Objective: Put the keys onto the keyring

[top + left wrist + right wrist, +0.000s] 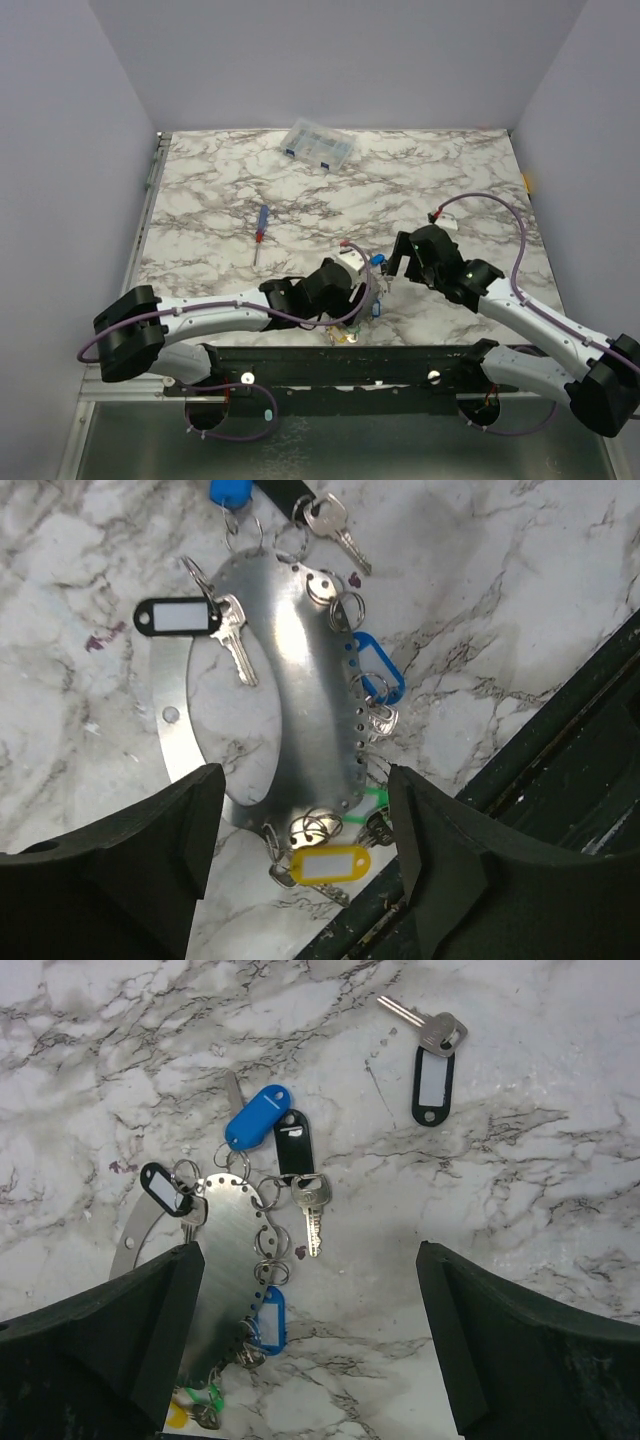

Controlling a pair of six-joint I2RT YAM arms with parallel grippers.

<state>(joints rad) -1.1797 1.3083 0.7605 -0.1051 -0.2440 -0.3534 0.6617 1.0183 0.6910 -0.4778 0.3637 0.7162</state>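
The keyring (290, 690) is a grey metal crescent with holes along its edge, lying flat on the marble. Keys hang from it on small rings: a black-tagged key (180, 617), a blue-tagged one (380, 670), a green-tagged one (377, 800) and a yellow-tagged one (325, 865). My left gripper (305, 870) is open above the keyring's near end, with nothing between its fingers. My right gripper (310, 1360) is open and empty beside the keyring (225, 1250). A loose black-tagged key (432, 1080) lies apart, farther out on the table.
A red-and-blue screwdriver (259, 228) lies left of centre. A clear compartment box (318, 146) stands at the back. A black rail (560, 780) runs along the table's near edge, close to the keyring. Grey walls enclose the table.
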